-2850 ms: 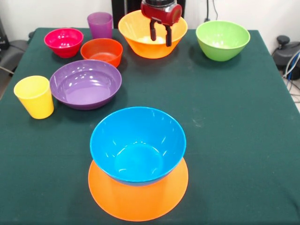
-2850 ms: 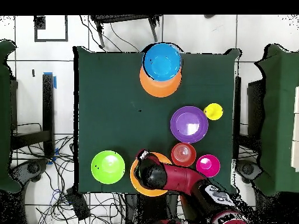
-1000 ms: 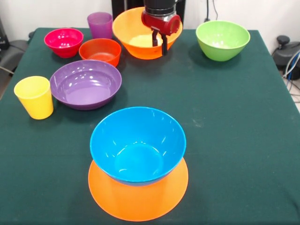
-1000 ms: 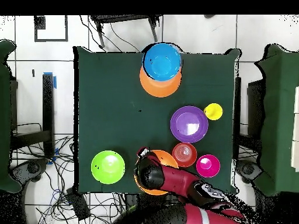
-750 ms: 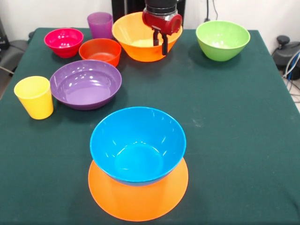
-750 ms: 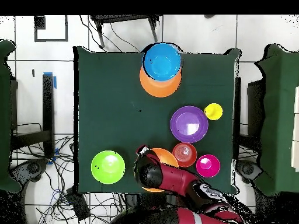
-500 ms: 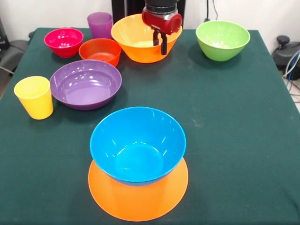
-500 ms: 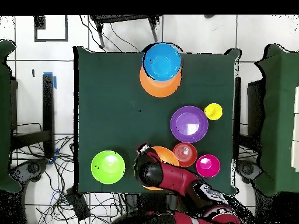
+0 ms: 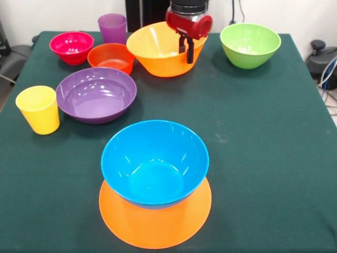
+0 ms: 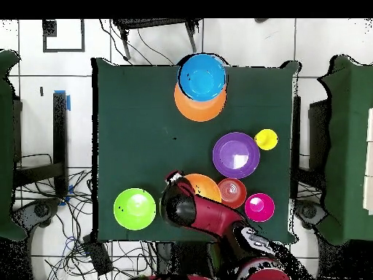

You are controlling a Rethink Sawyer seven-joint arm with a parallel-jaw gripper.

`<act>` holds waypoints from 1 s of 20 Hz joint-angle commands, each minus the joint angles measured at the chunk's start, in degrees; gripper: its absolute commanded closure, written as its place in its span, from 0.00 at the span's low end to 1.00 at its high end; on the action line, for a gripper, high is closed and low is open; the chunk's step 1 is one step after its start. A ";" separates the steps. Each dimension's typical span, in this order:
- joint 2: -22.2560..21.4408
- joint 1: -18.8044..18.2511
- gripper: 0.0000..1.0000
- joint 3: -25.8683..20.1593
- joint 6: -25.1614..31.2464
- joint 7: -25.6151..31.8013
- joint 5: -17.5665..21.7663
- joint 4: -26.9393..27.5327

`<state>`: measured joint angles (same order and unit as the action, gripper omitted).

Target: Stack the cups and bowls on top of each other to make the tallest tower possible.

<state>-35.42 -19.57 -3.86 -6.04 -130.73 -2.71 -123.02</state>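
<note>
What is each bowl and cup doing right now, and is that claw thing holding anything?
Gripper: shut on large orange bowl's rim.
Large orange bowl: gripped, tilted.
Blue bowl: upright, stacked on the flat orange bowl.
Flat orange bowl: upside down, tower base.
Green bowl: upright, empty.
Purple bowl: upright, empty.
Orange-red bowl: upright.
Pink-red bowl: upright.
Yellow cup: upright.
Purple cup: upright.

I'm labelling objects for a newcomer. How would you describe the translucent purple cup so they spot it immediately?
Start at the green table in the front view and go to its far left corner. Behind the small glossy pink-red bowl and orange-red bowl stands the translucent purple plastic cup, the only tall, narrow purple thing.
</note>
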 commanded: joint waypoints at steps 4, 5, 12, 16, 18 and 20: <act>5.73 4.36 1.00 -2.53 0.64 -8.89 -6.80 9.97; 6.17 4.58 1.00 -2.35 0.20 -8.85 -6.98 10.24; 9.51 5.19 1.00 -2.15 -2.85 -8.45 -7.27 12.77; 10.15 5.84 1.00 -1.82 -3.31 -8.62 -7.59 13.84; 10.42 5.61 1.00 -2.13 -3.05 -8.40 -7.47 14.50; 10.29 5.85 1.00 -2.11 -2.53 -8.30 -7.84 15.13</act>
<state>-31.34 -14.97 -2.56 -5.99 -130.73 -6.68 -117.60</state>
